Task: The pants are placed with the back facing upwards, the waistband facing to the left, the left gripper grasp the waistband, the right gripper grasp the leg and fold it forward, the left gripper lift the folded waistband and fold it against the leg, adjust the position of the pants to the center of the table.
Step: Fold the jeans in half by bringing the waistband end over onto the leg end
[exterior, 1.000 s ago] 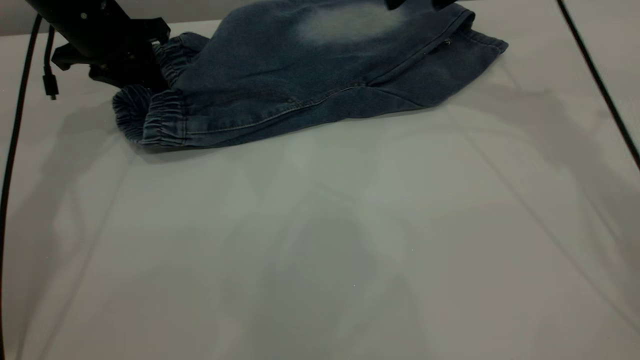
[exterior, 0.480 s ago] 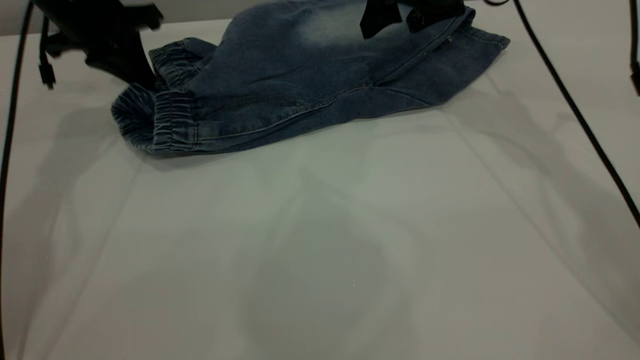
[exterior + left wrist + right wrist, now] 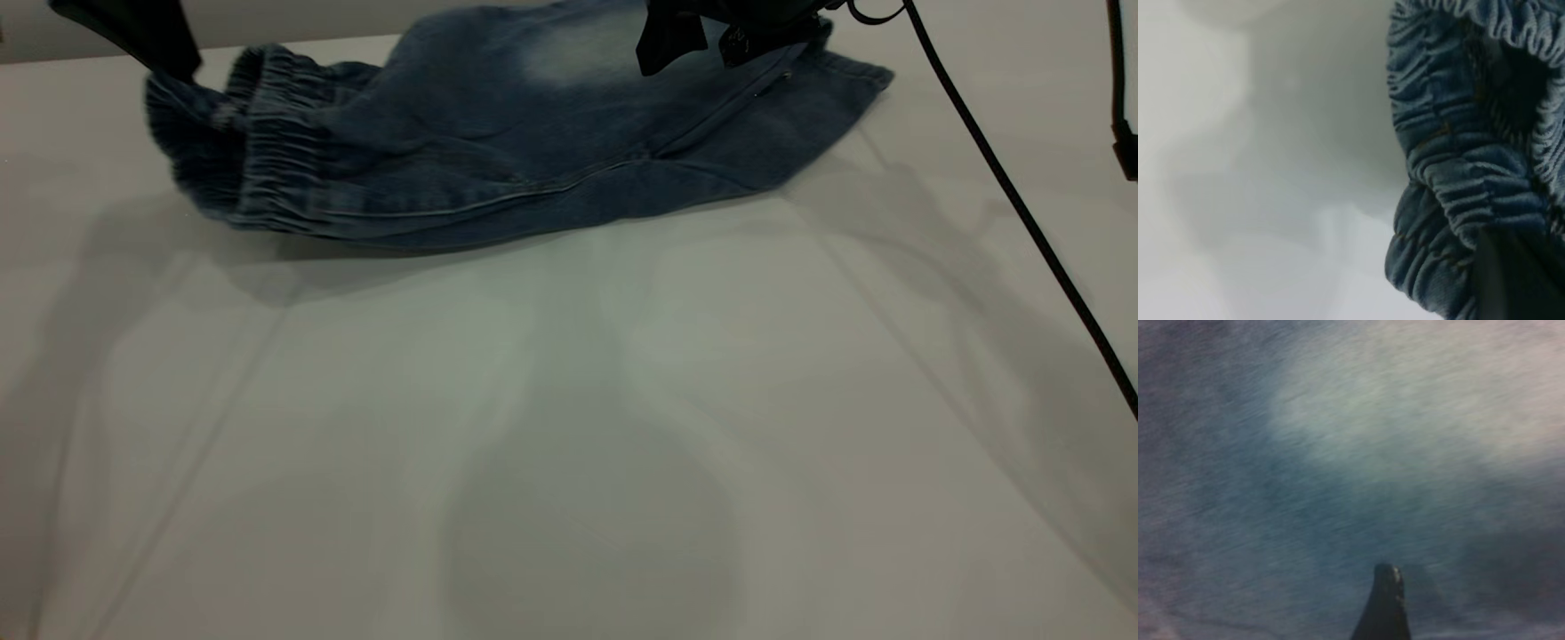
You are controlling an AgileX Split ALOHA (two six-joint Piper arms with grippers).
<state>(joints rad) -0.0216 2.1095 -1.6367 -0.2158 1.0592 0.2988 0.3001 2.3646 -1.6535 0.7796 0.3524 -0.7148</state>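
The blue denim pants [image 3: 533, 151] lie folded lengthwise at the far edge of the table [image 3: 569, 400], waistband to the left. My left gripper [image 3: 178, 64] is at the top left, shut on the gathered elastic waistband [image 3: 267, 133], whose end hangs lifted off the table. In the left wrist view the ruched waistband [image 3: 1458, 167] bunches against one dark finger [image 3: 1511, 280]. My right gripper [image 3: 698, 44] hovers open just over the leg [image 3: 578, 53] with the pale faded patch. The right wrist view shows one fingertip [image 3: 1385, 600] close above that faded denim [image 3: 1371, 420].
A black cable [image 3: 1022, 213] runs diagonally over the table's right side, and a second one [image 3: 1122, 107] hangs at the right edge. The table's back edge lies just behind the pants. Bare table surface stretches in front of them.
The left gripper has risen and shifted left, pulling the waistband end up off the table. The right gripper has come down into view over the faded leg.
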